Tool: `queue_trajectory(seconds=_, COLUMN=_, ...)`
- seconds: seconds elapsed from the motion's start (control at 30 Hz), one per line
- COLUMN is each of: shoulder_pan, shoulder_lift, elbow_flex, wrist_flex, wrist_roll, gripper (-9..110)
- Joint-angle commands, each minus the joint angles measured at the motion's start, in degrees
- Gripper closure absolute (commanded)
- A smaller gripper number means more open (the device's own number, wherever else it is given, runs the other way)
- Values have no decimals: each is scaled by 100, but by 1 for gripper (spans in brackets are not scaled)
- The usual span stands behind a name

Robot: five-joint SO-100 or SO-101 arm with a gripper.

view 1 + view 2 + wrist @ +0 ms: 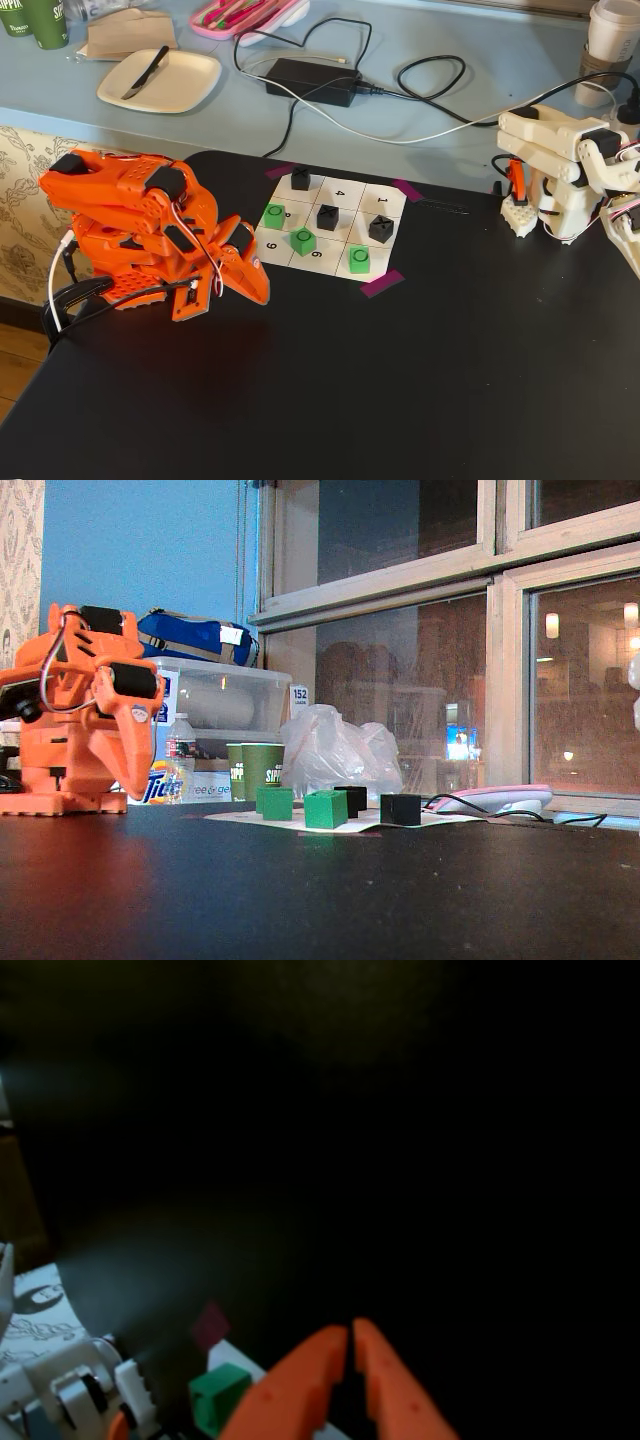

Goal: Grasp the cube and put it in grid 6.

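Three green cubes marked O stand on the 3x3 paper sheet (340, 192). In a fixed view one (303, 241) stands in grid 6 beside the printed 6 (316, 253), one (273, 215) is left of it and one (359, 259) is in the near right cell. Cell 9 (271, 247) is bare. My orange gripper (262, 290) is shut and empty, held above the table left of the sheet, apart from every cube. It also shows in the other fixed view (120, 800) and in the wrist view (350, 1326), where one green cube (218, 1397) sits left of the fingers.
Three black cubes (328, 216) share the sheet. Purple tape (381, 283) holds its corners. A white arm (560, 165) stands folded at the right. Behind the black table lie a plate (160, 80), a power brick (312, 80) and cables.
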Motion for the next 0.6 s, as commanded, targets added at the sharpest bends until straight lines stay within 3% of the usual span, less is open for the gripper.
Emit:
queue_trajectory(seconds=0.0, shoulder_pan=-246, shoulder_lift=44, elbow_flex=290, wrist_flex=18, wrist_roll=-290, gripper=101)
queue_trajectory(seconds=0.23, shoulder_pan=-1081, shoulder_lift=53, elbow_flex=308, wrist_flex=26, wrist_roll=-1327, gripper=101)
queue_trajectory(seconds=0.57, shoulder_pan=-773, shoulder_lift=53, elbow_flex=308, wrist_flex=-35, wrist_roll=-844, gripper=101)
